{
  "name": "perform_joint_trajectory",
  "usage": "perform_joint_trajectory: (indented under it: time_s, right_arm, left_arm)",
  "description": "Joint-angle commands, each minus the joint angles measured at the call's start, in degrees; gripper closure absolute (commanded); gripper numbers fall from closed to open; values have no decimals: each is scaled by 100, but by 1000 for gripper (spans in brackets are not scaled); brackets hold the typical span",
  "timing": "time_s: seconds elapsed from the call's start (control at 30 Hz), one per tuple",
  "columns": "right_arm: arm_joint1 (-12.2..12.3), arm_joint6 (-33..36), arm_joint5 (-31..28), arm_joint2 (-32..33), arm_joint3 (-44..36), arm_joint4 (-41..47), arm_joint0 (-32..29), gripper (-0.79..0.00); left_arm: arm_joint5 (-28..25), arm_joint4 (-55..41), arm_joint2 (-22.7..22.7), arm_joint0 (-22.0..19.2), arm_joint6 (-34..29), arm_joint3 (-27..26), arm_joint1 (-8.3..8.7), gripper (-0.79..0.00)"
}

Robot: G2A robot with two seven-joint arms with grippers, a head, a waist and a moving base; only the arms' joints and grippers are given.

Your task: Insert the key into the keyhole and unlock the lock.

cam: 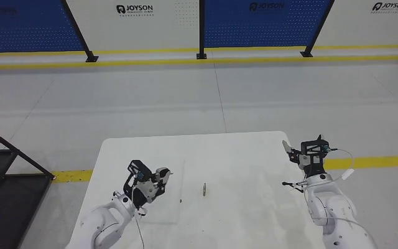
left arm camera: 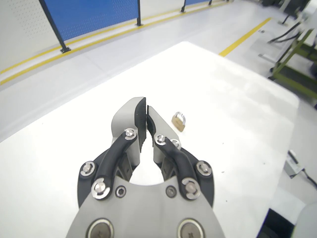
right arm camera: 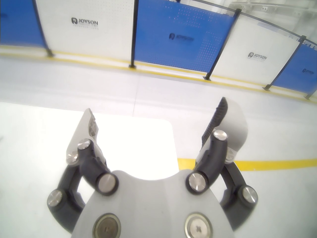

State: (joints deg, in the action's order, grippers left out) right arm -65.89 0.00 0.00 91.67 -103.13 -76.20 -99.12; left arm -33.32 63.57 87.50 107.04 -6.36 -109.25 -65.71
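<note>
A small brass padlock [cam: 204,190] [left arm camera: 178,122] with a silver shackle lies near the middle of the white table [cam: 236,155]. My left gripper [cam: 166,176] [left arm camera: 147,107] hovers a short way to the lock's left, its tips pointing past it on the far side. Its fingers are pressed shut, and a thin dark sliver between the pads looks like the key seen edge-on. My right gripper [cam: 303,144] [right arm camera: 156,106] is at the table's far right corner, wide open and holding nothing.
A few tiny dark specks [cam: 181,200] dot the tabletop between the left gripper and the lock. A black frame [cam: 18,163] stands beside the table's left side. Blue and white fence panels [cam: 199,25] stand far behind on the floor.
</note>
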Motion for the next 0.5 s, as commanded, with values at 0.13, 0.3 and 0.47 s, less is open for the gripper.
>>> perform_joint_trajectory:
  time_s: [0.13, 0.3, 0.47]
  right_arm:
    - [-40, 251, 141, -335, -385, -220, -199, -785]
    - [-95, 323, 216, -1226, -704, -1094, -676, -785]
    - [-176, 250, 159, -2258, -510, -1642, -891, -785]
  left_arm:
    - [-1157, -1193, 426, -587, 39, 646, 83, 0]
    - [-1217, -1239, 459, -654, 28, 713, 92, 0]
    - [-1217, -1239, 459, -654, 28, 713, 92, 0]
